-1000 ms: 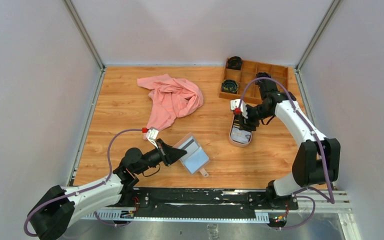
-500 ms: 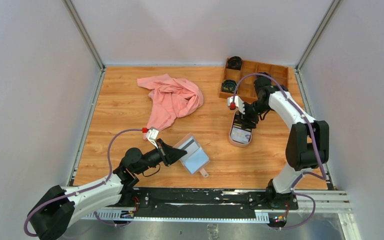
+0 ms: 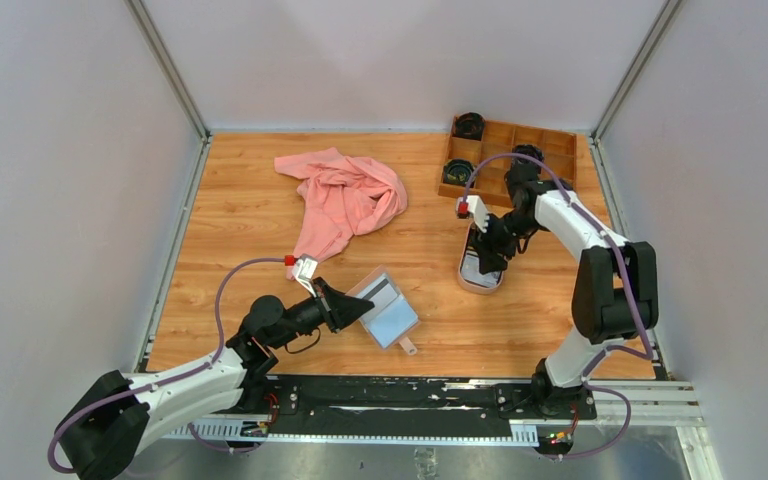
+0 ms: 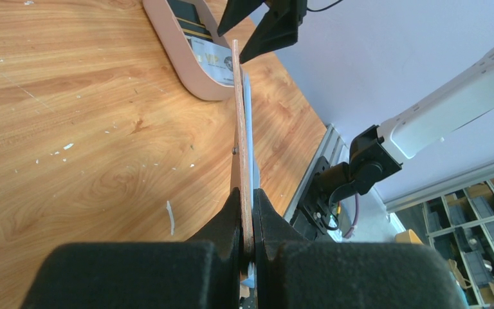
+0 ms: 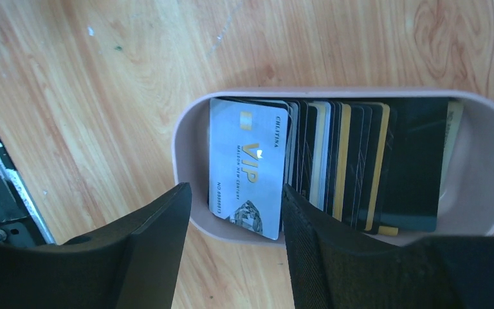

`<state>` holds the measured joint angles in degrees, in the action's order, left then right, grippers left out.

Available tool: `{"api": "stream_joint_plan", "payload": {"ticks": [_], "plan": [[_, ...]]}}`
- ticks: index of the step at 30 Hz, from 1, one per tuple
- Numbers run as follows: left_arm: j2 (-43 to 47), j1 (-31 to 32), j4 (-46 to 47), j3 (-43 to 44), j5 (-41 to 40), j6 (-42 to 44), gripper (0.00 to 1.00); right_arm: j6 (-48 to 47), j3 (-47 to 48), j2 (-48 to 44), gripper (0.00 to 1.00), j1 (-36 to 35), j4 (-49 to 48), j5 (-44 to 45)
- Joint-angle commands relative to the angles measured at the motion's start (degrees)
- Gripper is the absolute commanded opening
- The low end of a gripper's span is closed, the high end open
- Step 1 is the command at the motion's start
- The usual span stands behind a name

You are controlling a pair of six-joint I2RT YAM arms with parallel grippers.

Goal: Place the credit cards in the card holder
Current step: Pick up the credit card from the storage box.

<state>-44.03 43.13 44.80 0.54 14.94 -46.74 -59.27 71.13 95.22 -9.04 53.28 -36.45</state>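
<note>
My left jaws clamp the card holder; my right jaws gape empty above the credit cards in the tray.

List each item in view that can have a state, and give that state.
card holder: open, edge clamped in the left gripper
left gripper: shut on the card holder
right gripper: open, above the tray
credit cards: stacked overlapping in the tray
pink cloth: crumpled

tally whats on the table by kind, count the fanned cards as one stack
cloth: 1
wooden box: 1
tray: 1
card holder: 1
card stack: 1
black round items showing in the box: 2
total: 7
</note>
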Motion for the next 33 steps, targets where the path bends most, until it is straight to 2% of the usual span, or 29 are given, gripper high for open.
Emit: {"api": "stream_joint_plan", "payload": {"ticks": [1, 25, 33], "plan": [[0.61, -0.51, 1.00, -5.00, 0.29, 0.05, 0.00, 5.94, -2.70, -1.61, 0.58, -0.66, -6.07, 7.06], [0.52, -0.51, 1.00, -5.13, 0.17, -0.10, 0.00, 7.23, -4.90, 2.19, 0.47, -5.80, -10.20, 13.27], [0.66, -0.51, 1.00, -5.16, 0.21, -0.21, 0.00, 7.54, -4.40, 1.89, 0.25, -6.16, -10.05, 14.37]]}}
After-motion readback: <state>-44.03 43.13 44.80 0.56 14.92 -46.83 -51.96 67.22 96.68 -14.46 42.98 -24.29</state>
